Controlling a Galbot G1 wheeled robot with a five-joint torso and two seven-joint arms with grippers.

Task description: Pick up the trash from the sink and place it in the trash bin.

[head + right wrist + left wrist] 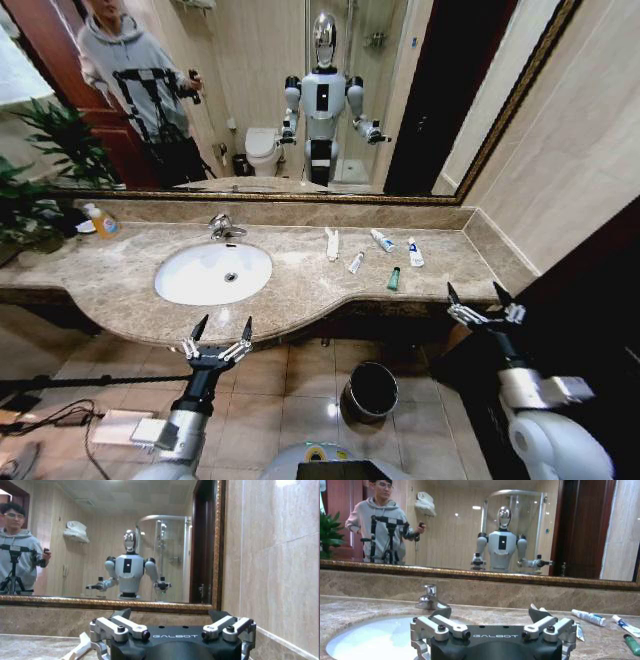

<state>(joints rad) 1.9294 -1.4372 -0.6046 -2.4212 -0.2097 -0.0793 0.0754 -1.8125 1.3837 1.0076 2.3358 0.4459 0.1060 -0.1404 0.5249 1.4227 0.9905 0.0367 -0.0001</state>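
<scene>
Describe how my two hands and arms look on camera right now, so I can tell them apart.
Both look identical: the left hand and right hand have silver metal finger links with dark pointed tips on a black body marked GALBOT in white. The arms behind them are black, then white-shelled.

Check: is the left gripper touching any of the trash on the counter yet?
Apart. In the head view the left gripper hangs open off the counter's front edge, with bare marble between it and the trash right of the sink.
</scene>
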